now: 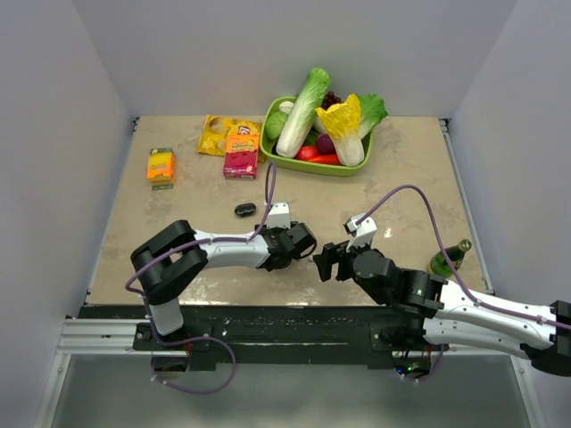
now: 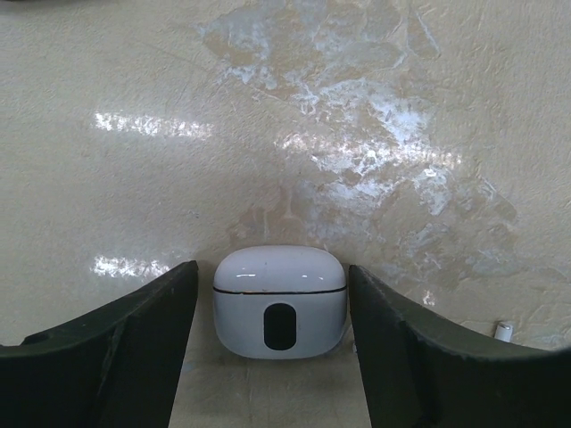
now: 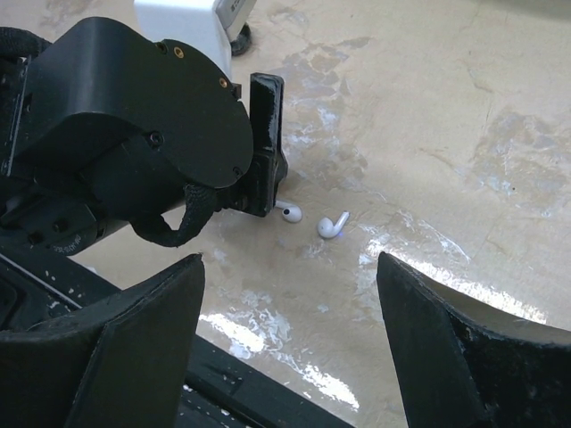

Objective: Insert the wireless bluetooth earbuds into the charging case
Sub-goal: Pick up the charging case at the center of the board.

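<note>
Pose low | left tool apart astride charging case | right tool apart, probably hovering

plain pale grey back wall; left wall and right wall same tone, boxing the table in on three sides. tabletop beige, mottled, worn pale in patches, glossy, with bright glare streaks on it. metal rail along near edge. grey floor below.
</note>
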Controlling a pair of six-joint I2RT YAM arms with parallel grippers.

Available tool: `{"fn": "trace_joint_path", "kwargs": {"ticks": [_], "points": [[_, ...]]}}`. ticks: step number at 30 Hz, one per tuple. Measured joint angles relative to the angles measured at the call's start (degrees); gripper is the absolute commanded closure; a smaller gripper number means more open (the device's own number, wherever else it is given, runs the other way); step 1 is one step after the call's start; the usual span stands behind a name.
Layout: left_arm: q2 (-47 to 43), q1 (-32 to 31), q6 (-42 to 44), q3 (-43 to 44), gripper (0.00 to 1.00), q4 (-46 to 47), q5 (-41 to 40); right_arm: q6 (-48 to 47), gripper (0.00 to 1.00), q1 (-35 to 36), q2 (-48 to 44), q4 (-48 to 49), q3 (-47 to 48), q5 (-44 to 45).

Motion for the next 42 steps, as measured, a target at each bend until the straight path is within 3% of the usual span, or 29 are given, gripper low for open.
{"fn": "trace_joint_path", "kwargs": {"ticks": [16,22,25,26,30,36,42], "points": [[0.76,-1.64,-4.33,0.85,0.31,-2.89,-1.9,0.0,0.19,0.0,-0.04,-0.02,-0.33,-0.02],[0.76,-1.64,-4.46,0.85,0.46,-3.15,-1.99,0.0,0.19,0.0,-0.72,-0.02,-0.59,-0.02],[0.76,-1.68,-4.44,0.76,0.61,-2.97,-1.97,0.0,0.19,0.0,-0.94,-0.02,-0.63,-0.02],[0.76,-1.7,-4.44,0.72,0.72,-2.89,-1.99,0.02,0.19,0.0,-1.09,-0.07,-0.63,-0.02],[0.28,-1.77,-4.04,-0.04,0.97,-1.9,-2.01,0.04,0.19,0.0,-1.53,-0.11,-0.63,-0.02],[-4.13,-1.92,-0.09,-4.94,1.0,3.56,-0.57,-0.02,0.19,0.0,-2.43,-2.03,0.37,0.04],[-21.03,-2.03,18.51,-16.79,1.0,18.56,3.65,-1.03,0.2,0.0,-2.4,-2.95,5.18,0.07]]}}
